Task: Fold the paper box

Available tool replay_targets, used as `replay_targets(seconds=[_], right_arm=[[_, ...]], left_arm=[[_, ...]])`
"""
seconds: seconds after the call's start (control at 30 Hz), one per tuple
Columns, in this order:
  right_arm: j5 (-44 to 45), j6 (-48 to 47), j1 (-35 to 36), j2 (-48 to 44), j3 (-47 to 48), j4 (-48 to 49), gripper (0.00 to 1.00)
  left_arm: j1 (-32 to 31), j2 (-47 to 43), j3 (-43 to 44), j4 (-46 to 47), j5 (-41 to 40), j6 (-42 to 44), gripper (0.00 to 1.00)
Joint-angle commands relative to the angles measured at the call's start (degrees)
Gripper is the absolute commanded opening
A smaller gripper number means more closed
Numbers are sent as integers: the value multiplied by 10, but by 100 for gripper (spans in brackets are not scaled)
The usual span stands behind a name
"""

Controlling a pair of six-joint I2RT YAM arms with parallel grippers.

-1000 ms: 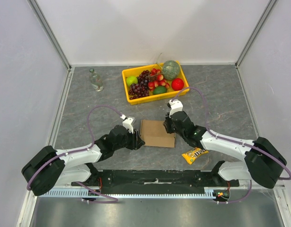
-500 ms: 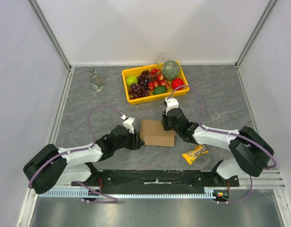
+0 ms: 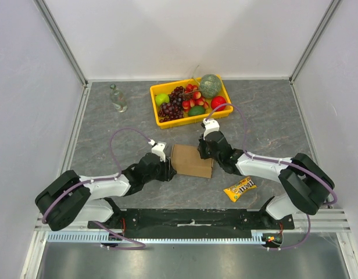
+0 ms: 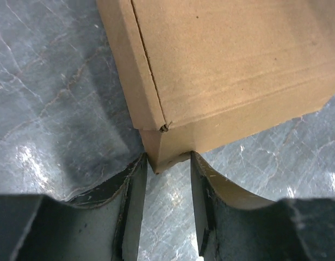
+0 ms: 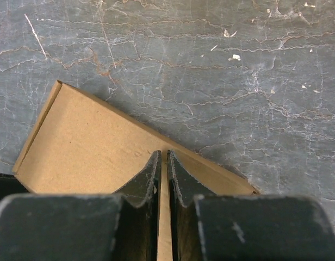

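Jaws of the left gripper straddle a near corner of the paper box; those of the right gripper stand nearly together above its far edge. It lies closed, mid-table, on grey marbled stone, with a yellow fruit tray beyond and white walls around.

Mid-table: paper box btwn left end effector & right end effector; tray behind; packet front-right.

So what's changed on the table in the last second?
The brown cardboard box slid slightly left and toward the yellow plastic fruit tray, the left claw and right claw moving with it. The right arm swung its elbow inward. The tray, clear bottle and yellow candy packet stayed put.
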Motion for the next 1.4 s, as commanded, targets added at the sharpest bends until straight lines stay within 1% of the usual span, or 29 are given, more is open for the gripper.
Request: replay_targets(seconds=[0.0, 0.23, 0.5, 0.63, 0.73, 0.77, 0.83, 0.87, 0.93, 0.97, 1.03, 1.1, 1.23, 1.33, 1.37], right_arm=[[-8, 4, -4, 11, 10, -18, 14], [-20, 11, -5, -2, -1, -32, 13], [-83, 25, -5, -32, -29, -43, 12], [-117, 32, -5, -76, -48, -63, 12], [-122, 32, -5, -131, -57, -86, 12], [-139, 31, -5, -152, -58, -95, 12], [-128, 29, -5, -191, -55, -119, 12], [-99, 28, -6, -206, -50, -130, 13], [-38, 30, -7, -235, -36, -186, 13], [16, 33, -7, -245, -28, -207, 13], [83, 35, -10, -248, -10, -252, 13], [118, 28, -18, -230, 6, -286, 13], [147, 12, -34, -161, 37, -311, 13], [151, 1, -56, -101, 53, -309, 8], [148, -5, -62, -84, 58, -305, 3]], left_arm=[[-2, 35, 19, -11, -64, 5, 46], [-2, 69, 52, -50, -144, -24, 47], [-2, 124, 108, -66, -170, -21, 47], [-1, 148, 132, -77, -170, -14, 48], [0, 154, 136, -80, -176, -12, 47], [2, 154, 137, -80, -176, -11, 47], [1, 153, 138, -87, -179, -12, 47], [2, 148, 138, -93, -178, -13, 47], [2, 137, 134, -101, -173, -20, 48], [2, 126, 126, -103, -169, -25, 47], [2, 98, 110, -106, -162, -38, 47], [1, 66, 91, -109, -152, -54, 47], [-15, 7, 57, -92, -110, -84, 45], [-54, -6, 54, -70, -97, -96, 38], [-67, -2, 58, -65, -98, -96, 35]])
